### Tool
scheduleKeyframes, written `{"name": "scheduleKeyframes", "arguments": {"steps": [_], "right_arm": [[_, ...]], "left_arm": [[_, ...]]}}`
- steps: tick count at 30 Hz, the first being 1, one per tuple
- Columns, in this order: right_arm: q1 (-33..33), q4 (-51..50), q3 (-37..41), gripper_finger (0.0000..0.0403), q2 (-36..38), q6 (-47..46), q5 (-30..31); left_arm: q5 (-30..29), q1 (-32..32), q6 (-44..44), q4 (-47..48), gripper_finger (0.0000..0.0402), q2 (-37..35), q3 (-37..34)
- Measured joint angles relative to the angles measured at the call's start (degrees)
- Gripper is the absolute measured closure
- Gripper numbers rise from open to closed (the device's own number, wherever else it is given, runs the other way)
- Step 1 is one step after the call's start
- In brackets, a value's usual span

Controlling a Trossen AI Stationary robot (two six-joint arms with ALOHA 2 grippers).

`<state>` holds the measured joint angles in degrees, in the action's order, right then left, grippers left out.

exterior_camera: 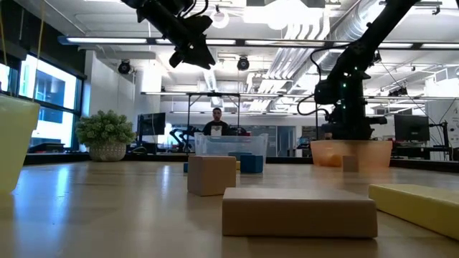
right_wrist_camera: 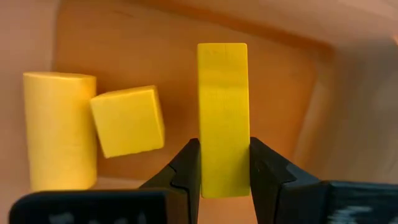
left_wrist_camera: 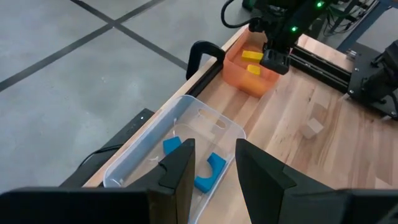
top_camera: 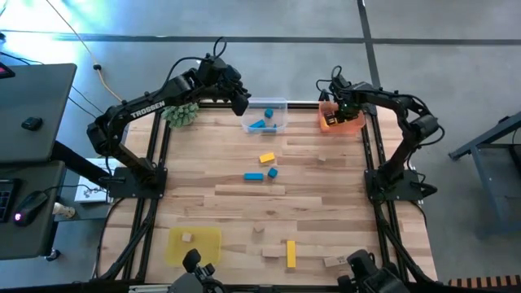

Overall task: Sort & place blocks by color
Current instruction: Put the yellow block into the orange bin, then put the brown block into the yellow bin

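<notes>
Near edge of the table first: 1 yellow tray is seen at about 7 o'clock with 1 plain wood block in it. Around 5 to 6 o'clock, 3 more plain blocks and 1 long yellow bar are laid out loose.

Mid-table, 1 yellow block and 2 blue blocks are grouped just past the centre, and 1 plain cube is parked toward 2 o'clock.

At the far edge, 3 containers' worth of stuff: 1 clear tray at 12 o'clock with blue pieces inside (at least 2 can be counted, maybe more), 1 orange tray at 1 o'clock, and 1 green plant ball at 11 o'clock.

The left gripper is held above the clear tray with its fingers parted and nothing between them. The right gripper is down inside the orange tray, clamped on a yellow bar block; 2 other yellow blocks are lying beside it, 1 rounded piece and 1 cube, touching each other.

1 person is visible way back in the room.
</notes>
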<state>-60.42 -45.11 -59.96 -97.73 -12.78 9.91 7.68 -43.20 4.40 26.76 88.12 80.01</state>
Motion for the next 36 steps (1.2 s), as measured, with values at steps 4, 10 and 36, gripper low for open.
{"name": "scheduleKeyframes", "arguments": {"steps": [4, 10, 36], "right_arm": [[0.0, 0.0, -0.2, 0.0308, -0.1, 0.2, 0.7], [0.0, -0.1, -1.4, 0.0264, -0.1, 1.3, 1.0], [0.1, -11.5, -20.1, 0.0245, -0.1, 5.4, -3.6]], "left_arm": [[0.0, 0.0, 0.0, 0.0, 0.0298, 0.0, 0.0], [0.0, 0.0, 0.1, 0.0, 0.0298, 0.0, 0.0], [6.5, 1.8, 10.6, 0.1, 0.0228, -0.8, 0.0]]}}
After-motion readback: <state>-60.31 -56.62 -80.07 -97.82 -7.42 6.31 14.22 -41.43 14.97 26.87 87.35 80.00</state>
